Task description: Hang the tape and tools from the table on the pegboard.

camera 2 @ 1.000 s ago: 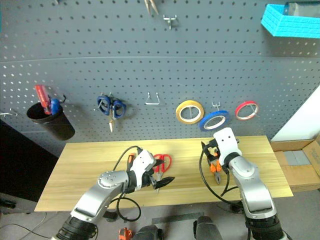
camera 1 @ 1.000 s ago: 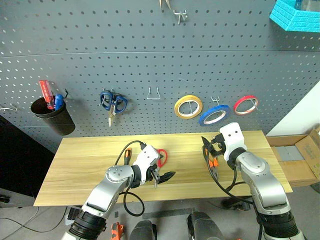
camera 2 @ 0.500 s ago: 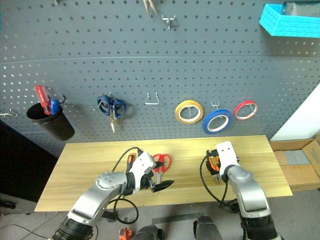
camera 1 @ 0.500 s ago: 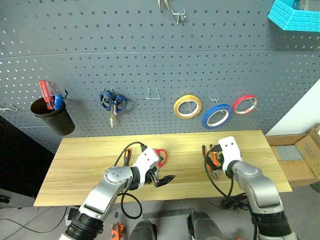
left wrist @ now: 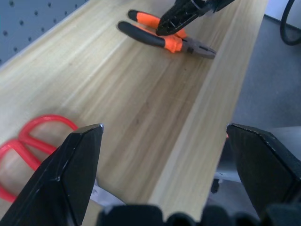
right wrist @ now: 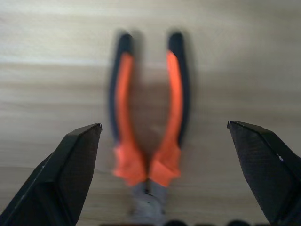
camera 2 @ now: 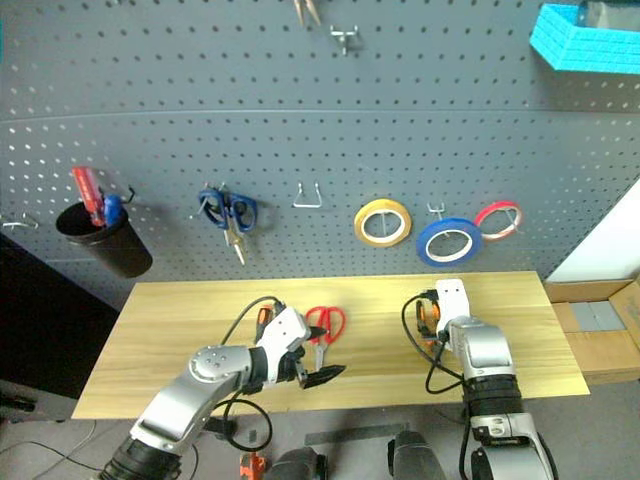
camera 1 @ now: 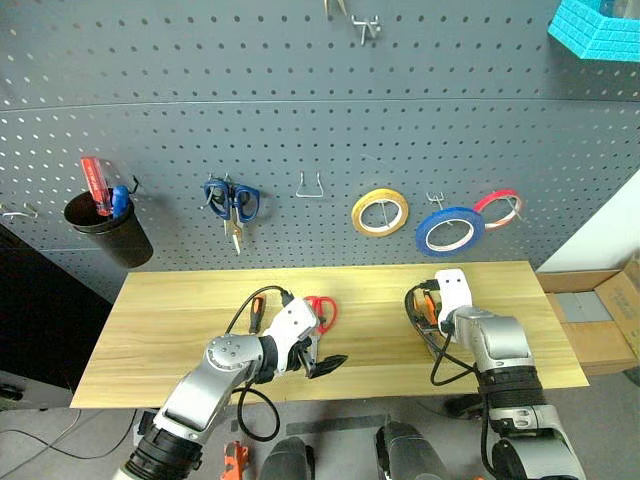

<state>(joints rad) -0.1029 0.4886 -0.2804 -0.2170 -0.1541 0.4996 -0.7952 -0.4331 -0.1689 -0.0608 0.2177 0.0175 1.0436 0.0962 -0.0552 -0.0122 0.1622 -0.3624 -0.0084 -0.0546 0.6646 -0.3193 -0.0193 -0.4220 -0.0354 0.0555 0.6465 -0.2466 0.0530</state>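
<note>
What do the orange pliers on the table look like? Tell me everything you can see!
The pliers have two curved handles in orange and black grips, meeting at a grey metal nose. The handles are spread a little apart. They lie flat on the light wooden table, toward its right end. The right hand hovers just above them, fingers wide open on either side; it does not look to be touching them yet.

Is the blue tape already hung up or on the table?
Hung up. The blue tape hangs on a hook on the pegboard, between the yellow and red rolls, above the table.
</note>
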